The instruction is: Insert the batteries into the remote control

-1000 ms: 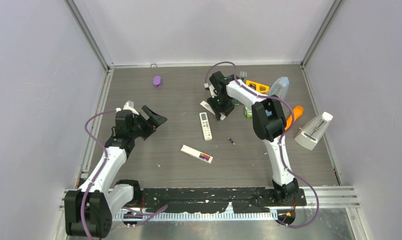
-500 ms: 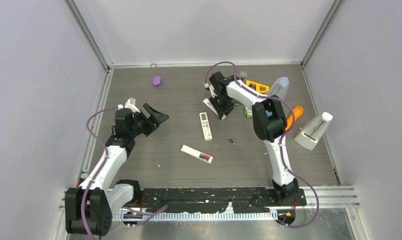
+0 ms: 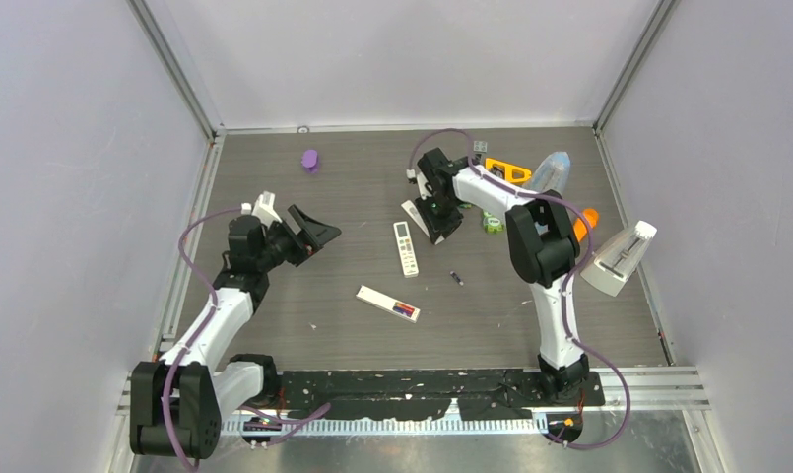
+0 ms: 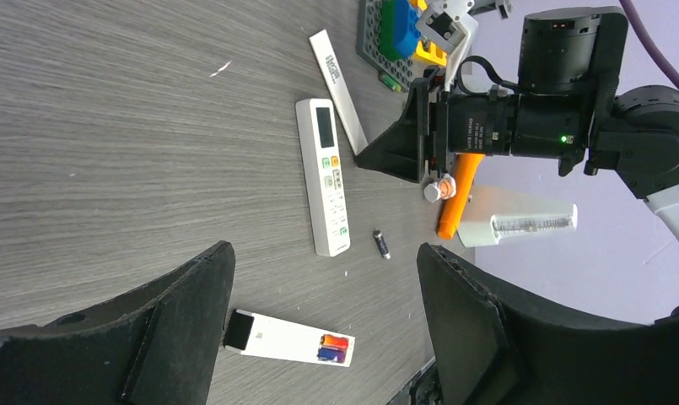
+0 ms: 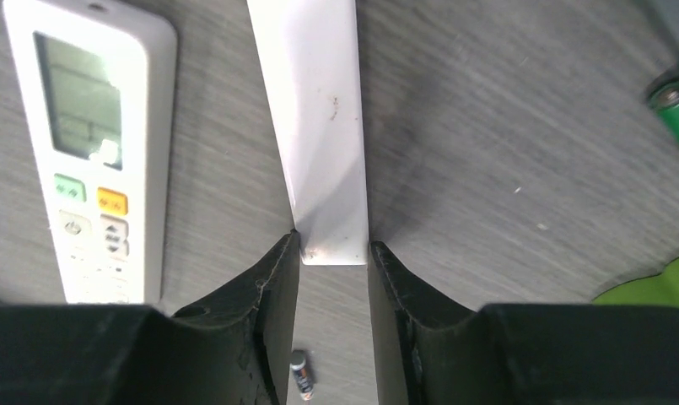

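Observation:
A white remote control [image 3: 388,304] lies face down, its open bay holding a red-orange and a blue battery [image 4: 335,348]. A blackish battery [image 3: 456,278] lies loose to its right and also shows as the blackish battery [image 5: 302,373] in the right wrist view. A second remote [image 3: 405,248] lies buttons up. My right gripper [image 5: 333,246] is shut on the near end of a thin white strip [image 5: 323,126] lying flat on the table; both jaws touch its edges. My left gripper [image 4: 323,261] hangs open over the left side, empty.
A green cylinder [image 5: 677,105] lies right of the strip. At the back right are a yellow-orange piece [image 3: 507,170], a clear bottle [image 3: 553,172], an orange carrot toy [image 3: 581,229] and a white wedge-shaped object [image 3: 617,258]. A purple object [image 3: 310,159] sits back left.
My right jaws have closed in on the white strip. The left arm has drifted a little to the right and away from me, its gripper still open.

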Controlling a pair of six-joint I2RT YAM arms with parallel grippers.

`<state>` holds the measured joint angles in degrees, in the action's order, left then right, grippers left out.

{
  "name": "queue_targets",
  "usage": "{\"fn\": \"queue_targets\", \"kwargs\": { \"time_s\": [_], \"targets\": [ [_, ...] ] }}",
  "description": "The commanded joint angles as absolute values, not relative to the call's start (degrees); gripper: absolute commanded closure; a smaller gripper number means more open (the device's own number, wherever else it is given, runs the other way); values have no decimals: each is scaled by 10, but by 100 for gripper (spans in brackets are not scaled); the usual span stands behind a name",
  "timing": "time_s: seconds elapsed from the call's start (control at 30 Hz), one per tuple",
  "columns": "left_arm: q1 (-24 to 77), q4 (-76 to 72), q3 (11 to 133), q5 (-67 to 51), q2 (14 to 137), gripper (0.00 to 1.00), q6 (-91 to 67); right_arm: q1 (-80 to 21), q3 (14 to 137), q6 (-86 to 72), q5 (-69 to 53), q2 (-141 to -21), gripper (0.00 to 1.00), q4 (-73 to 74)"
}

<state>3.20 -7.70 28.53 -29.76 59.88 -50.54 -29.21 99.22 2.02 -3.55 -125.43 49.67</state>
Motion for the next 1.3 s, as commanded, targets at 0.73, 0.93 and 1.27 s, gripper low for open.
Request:
{"fn": "queue_targets", "kwargs": {
  "time_s": [0.73,0.93,1.27],
  "targets": [
    [64,-152,243,-326,588,21,-523,-321,842,-31,-24,-1086,42,340],
    [63,-131,250,-331,579,21,-508,-320,913,32,66,-1167,25,345],
    [63,-124,249,-336,568,21,-497,-308,1000,109,0,-1250,23,419]
  ]
}}
